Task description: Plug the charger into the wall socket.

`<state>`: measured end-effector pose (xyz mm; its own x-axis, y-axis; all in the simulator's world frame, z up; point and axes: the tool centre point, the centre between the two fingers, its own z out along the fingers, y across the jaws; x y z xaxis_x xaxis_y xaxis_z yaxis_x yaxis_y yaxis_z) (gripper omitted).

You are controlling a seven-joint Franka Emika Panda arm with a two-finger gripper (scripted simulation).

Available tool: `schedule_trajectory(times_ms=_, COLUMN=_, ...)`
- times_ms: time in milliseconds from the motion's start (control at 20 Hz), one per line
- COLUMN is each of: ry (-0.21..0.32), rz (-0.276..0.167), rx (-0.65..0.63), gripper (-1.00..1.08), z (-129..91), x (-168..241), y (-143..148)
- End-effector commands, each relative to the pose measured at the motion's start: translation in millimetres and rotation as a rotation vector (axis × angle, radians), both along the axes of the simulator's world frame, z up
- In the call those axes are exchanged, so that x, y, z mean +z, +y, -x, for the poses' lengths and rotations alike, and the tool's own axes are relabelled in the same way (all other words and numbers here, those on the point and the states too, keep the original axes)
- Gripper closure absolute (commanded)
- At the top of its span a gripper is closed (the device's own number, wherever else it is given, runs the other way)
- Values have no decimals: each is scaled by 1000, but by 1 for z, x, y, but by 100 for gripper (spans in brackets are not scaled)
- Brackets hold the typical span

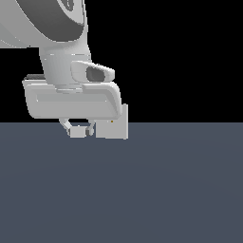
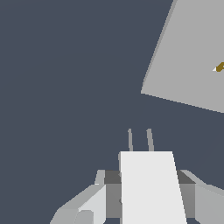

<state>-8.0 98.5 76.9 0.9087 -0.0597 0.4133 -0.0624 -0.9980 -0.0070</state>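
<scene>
In the exterior view the Panda arm [image 1: 52, 42] fills the upper left of the frame, its pale wrist and broad hand body reaching down to the line where the black background meets the dark grey floor [image 1: 142, 190]. The gripper [image 1: 79, 130] hangs just below that hand, low over the floor, its two short fingers [image 1: 66, 125] closed on the sides of the charger [image 1: 78, 131], a small white block that sits between them. Immediately toward the exterior view's right of the block stands the wall socket [image 1: 115, 127], an upright light-grey plate with a tiny orange dot [image 1: 112, 121] at about its middle; its upper left is covered by the hand body. Whether block and plate touch cannot be told from this view. The wrist view shows the charger [image 2: 151, 188] clamped between grey finger pads [image 2: 113, 194], with two thin prongs [image 2: 140, 140] sticking out ahead of it over bare floor. The socket plate [image 2: 183, 57] lies apart from the prong tips, off to one side and at an angle, its orange dot [image 2: 220, 67] at the frame edge. The floor around block and plate is open on every visible side.
</scene>
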Motion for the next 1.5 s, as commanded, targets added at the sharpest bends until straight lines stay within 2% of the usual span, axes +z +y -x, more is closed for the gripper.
schedule_trajectory(times_ms=0, ry=0, rz=0, rx=-58, gripper=108, z=-2, x=5, y=-7)
schedule_trajectory(times_ms=650, ry=7, rz=3, rx=-265, gripper=108, z=-4, x=22, y=-36)
schedule_trajectory(times_ms=1450, ry=10, rz=5, rx=-295, gripper=108, z=-8, x=24, y=-42)
